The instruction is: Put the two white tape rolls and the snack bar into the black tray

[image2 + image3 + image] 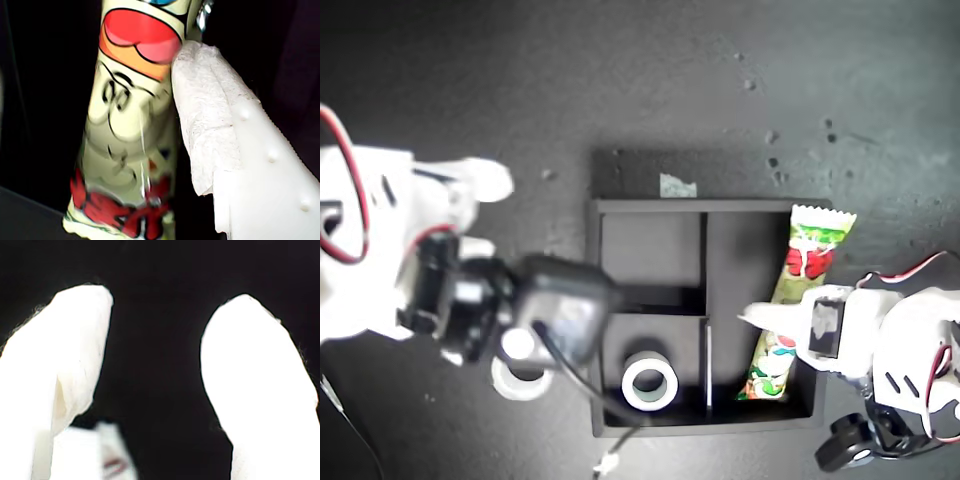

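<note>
The exterior view is dim and high in contrast: the dark table (650,90) reads grey with a soft sheen toward the exterior view's upper right, while the white arm shells are blown out. The black tray (597,300) interior loses detail in shadow. In the first wrist view the snack bar (130,135) is close, soft and smeared at its lower print. In the second wrist view the fingers (260,390) are overexposed, blurred, against pure black.

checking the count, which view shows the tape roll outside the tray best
The exterior view: the tape roll outside the tray lies on the table beside the black tray, at that view's left, partly hidden under an arm. The first wrist view shows the snack bar and a white finger. The second wrist view shows white fingers and a small white piece with a red mark.
</note>
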Robot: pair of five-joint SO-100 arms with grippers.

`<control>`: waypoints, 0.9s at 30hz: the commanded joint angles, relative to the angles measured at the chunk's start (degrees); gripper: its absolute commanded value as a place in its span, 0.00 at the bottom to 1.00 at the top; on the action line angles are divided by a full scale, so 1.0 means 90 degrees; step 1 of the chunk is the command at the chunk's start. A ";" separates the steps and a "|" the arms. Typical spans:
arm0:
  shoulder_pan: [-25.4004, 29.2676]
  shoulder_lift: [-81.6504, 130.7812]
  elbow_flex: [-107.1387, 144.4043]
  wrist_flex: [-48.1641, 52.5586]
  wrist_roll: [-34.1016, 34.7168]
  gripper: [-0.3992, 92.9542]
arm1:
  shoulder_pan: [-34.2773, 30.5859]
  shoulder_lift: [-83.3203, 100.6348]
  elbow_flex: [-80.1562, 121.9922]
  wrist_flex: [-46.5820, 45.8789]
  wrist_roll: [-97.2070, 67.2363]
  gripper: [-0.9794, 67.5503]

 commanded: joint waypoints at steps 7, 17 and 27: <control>0.2363 -0.0156 0.1045 -0.2305 -0.1934 0.16 | 0.0215 0.0049 -0.1328 0.1123 -0.0127 0.48; 0.3145 -0.1689 0.0811 -0.3740 -0.2178 0.19 | 0.1123 0.0049 -0.5459 0.3984 0.0146 0.41; 0.3291 -0.1689 0.1982 -0.5029 -0.2549 0.20 | 0.1055 0.1807 -0.7568 0.4990 0.1699 0.01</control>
